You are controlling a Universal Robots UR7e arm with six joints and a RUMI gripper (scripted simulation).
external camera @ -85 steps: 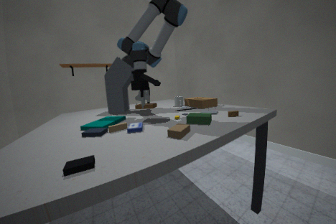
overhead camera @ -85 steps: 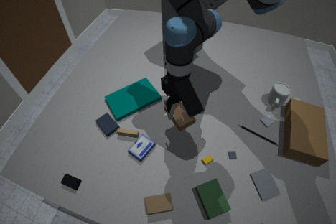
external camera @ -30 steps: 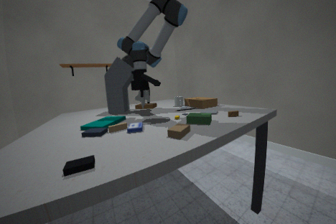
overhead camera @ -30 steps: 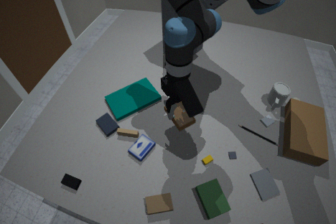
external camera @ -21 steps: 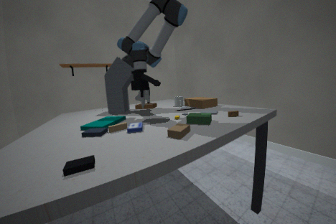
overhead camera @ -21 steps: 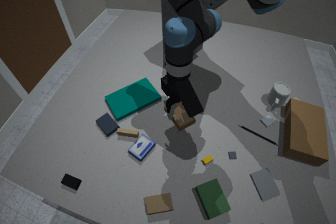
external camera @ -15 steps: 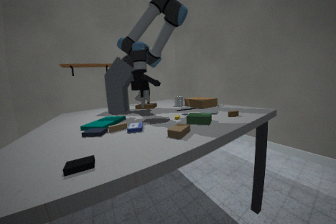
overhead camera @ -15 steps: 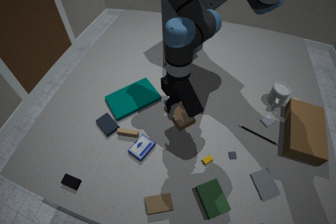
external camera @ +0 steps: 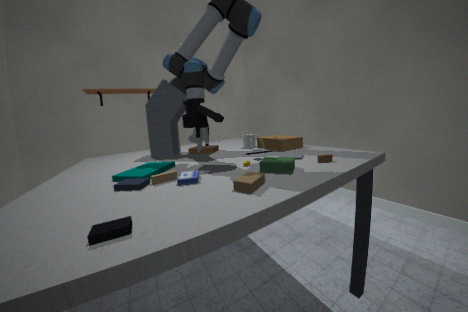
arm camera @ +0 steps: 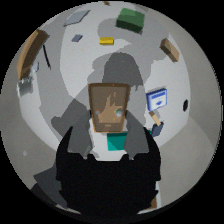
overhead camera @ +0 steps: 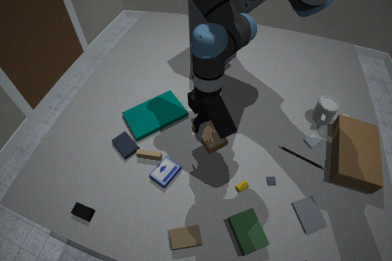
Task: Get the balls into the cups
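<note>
Gripper point(overhead camera: 203, 130) clenched on wooden puzzle point(overhead camera: 213, 138), mid-table; puzzle held tilted off surface, prob. to roll balls toward cups.

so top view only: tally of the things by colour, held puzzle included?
Tan/brown: 4 (puzzle, cardboard box, small tan block, flat tan block)
Green/teal: 2 (teal book, green book)
Grey: 3 (cube, pad, scrap)
Slate-blue block: 1
Black: 2 (black block, pencil)
Blue-white card box: 1
Yellow block: 1
White mug: 1
Total: 15

No text can be read; the blue-and-white box point(overhead camera: 165, 171) perhaps bears an arrow mark.
</note>
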